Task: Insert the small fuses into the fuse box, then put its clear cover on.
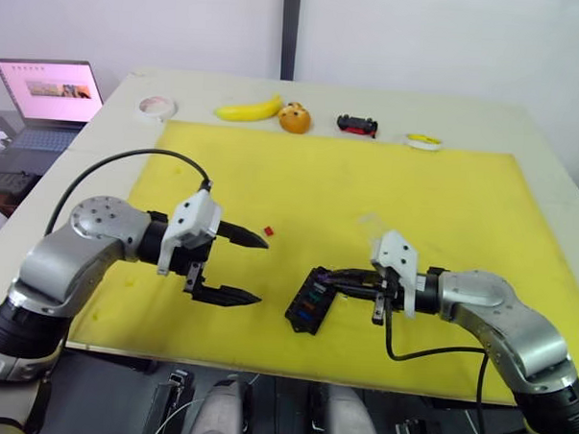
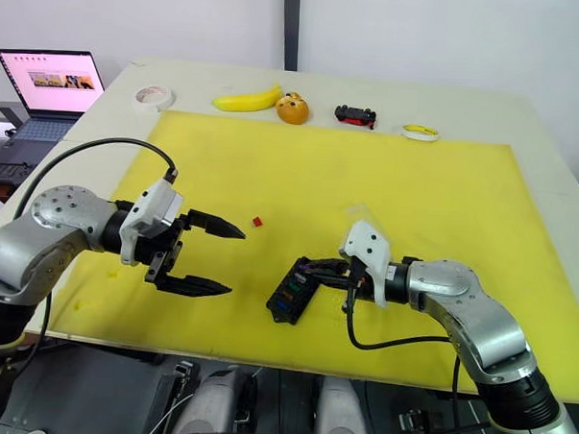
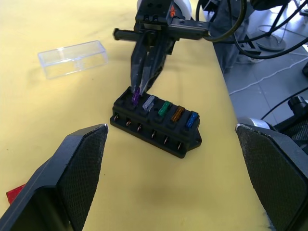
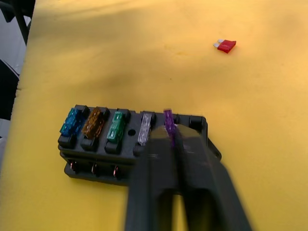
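The right pincer (image 4: 169,137) is pinched narrow on a purple fuse (image 3: 135,96), with its tips down at the second-to-last slot of the fuse box (image 1: 310,300). The box sits directly under those tips on the yellow mat (image 1: 444,200). Beside the purple one, four fuses already stand in a row: clear, green (image 4: 116,126), amber and blue.

To seat this fuse well, I would press straight down along the slot, with the blade square to the box and not leaning toward the clear neighbour. The box looks light and unclamped, so a slanted push could tip or slide it. Let go only once the purple top sits level with the others, then lift straight up so the tips don't drag it back out.

The left pincer (image 1: 237,265) hangs spread wide and empty, near the box on the side away from the right pincer. A red fuse (image 4: 225,45) lies loose on the mat just beyond the left pincer's tips (probably next). The clear cover (image 3: 73,58) rests on the mat beyond the box, apart from it.
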Controlling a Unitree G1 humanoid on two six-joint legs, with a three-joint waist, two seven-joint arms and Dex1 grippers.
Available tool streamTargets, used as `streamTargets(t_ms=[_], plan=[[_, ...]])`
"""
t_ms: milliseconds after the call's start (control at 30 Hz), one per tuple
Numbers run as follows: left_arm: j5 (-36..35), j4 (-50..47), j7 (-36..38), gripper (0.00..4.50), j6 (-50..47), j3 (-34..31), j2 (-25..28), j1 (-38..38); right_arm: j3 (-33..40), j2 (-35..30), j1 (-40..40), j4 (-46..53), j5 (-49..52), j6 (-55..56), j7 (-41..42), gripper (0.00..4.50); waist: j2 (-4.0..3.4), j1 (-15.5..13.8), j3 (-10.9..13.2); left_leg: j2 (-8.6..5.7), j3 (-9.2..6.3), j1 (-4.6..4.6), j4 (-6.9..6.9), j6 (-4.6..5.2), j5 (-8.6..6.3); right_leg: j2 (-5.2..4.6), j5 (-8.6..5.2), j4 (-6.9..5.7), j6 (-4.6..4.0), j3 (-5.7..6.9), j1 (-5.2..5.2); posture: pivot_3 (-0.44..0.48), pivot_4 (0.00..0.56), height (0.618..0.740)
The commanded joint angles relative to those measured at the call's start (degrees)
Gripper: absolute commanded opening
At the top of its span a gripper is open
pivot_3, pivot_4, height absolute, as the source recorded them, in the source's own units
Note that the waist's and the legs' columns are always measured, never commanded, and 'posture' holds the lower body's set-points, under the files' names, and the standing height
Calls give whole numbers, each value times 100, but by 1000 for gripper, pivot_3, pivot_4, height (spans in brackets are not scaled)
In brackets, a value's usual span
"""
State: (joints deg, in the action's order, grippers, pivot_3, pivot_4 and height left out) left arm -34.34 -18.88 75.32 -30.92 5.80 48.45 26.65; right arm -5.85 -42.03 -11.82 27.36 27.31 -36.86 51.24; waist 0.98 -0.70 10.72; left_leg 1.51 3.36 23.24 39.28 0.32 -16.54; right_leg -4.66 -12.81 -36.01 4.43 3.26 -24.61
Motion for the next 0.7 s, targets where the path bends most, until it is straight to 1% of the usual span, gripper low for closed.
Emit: streamTargets(t_ms=[33, 333, 700], plan=[[-52, -153, 10, 4500, 28, -92, 10, -9, 61, -18, -54, 233, 76, -10, -1, 19, 0, 0, 0, 0, 0, 0, 0, 0, 0, 0, 0, 0, 0, 0, 0, 0, 150, 737], [-37, -132, -5, 4500, 27, -77, -6, 12, 42, -84, -50, 281, 51, -81, 9, 19, 0, 0, 0, 0, 0, 0, 0, 0, 0, 0, 0, 0, 0, 0, 0, 0, 150, 737], [-11, -130, -59, 4500, 21, -39, -59, 49, -299, -271, -198, 220, -379, -163, -68, 19, 0, 1, 0, 0, 0, -1, 0, 0, 0, 0, 0, 0, 0, 0, 0, 0, 150, 737]])
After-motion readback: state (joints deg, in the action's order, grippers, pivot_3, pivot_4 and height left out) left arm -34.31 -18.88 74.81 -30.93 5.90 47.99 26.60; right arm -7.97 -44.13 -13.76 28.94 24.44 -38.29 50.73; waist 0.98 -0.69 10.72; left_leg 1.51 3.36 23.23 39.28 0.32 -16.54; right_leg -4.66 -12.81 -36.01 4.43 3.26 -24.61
